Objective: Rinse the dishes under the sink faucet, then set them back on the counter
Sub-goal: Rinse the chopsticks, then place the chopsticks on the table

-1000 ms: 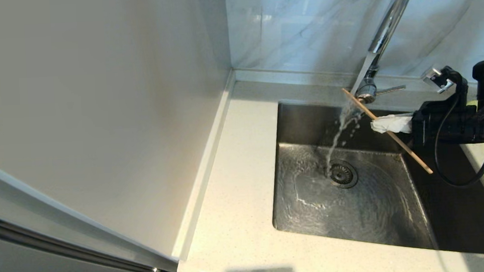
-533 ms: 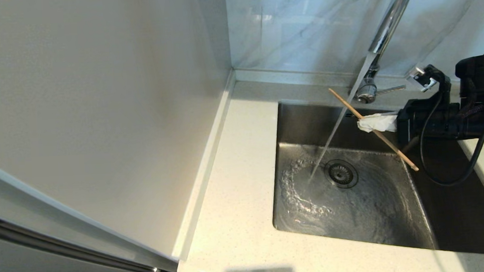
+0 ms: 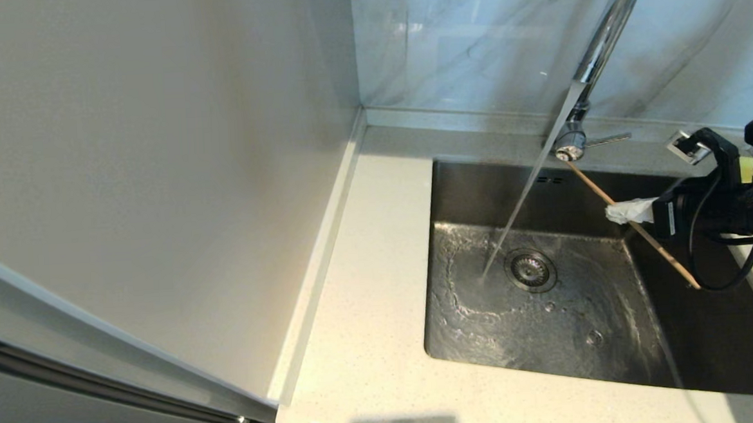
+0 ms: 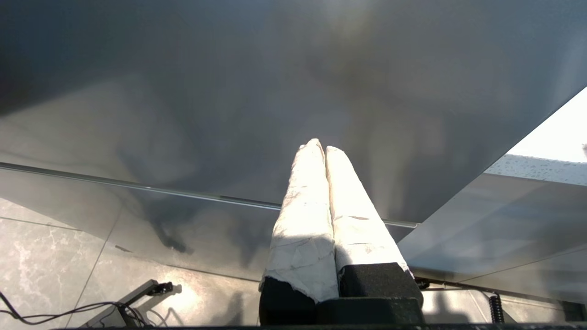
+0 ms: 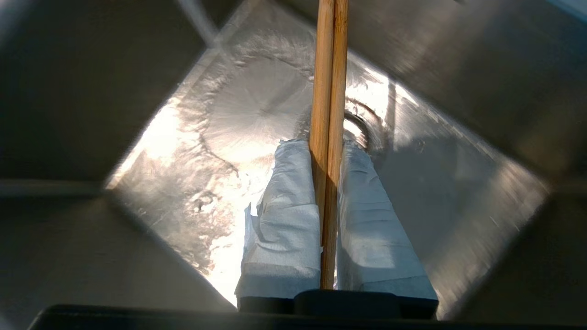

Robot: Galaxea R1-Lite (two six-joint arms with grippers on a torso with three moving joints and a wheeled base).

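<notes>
My right gripper [image 3: 615, 213] reaches over the right side of the steel sink [image 3: 472, 187], shut on a pair of long brown wooden chopsticks [image 3: 591, 187]. The sticks slant from the tap's base down to the sink's right edge, right of the water stream. In the right wrist view the chopsticks run out between the white-wrapped fingers [image 5: 284, 215]. The chrome faucet [image 3: 603, 38] pours water onto the sink floor beside the drain [image 3: 530, 270]. My left gripper [image 4: 321, 149] is parked away from the counter with its wrapped fingers pressed together, empty. Bowl and plate are out of view.
The speckled off-white counter [image 3: 367, 283] wraps the sink's left and front sides. A pale wall panel [image 3: 154, 152] rises on the left and the marble wall [image 3: 470, 39] stands behind. The faucet's thin lever [image 3: 608, 139] points right. A black cable [image 3: 724, 264] hangs from my right arm.
My right gripper has drawn back to the right and lower with the chopsticks, after pushing left half a second ago. The sticks are out of the stream, and the water falls straight again.
</notes>
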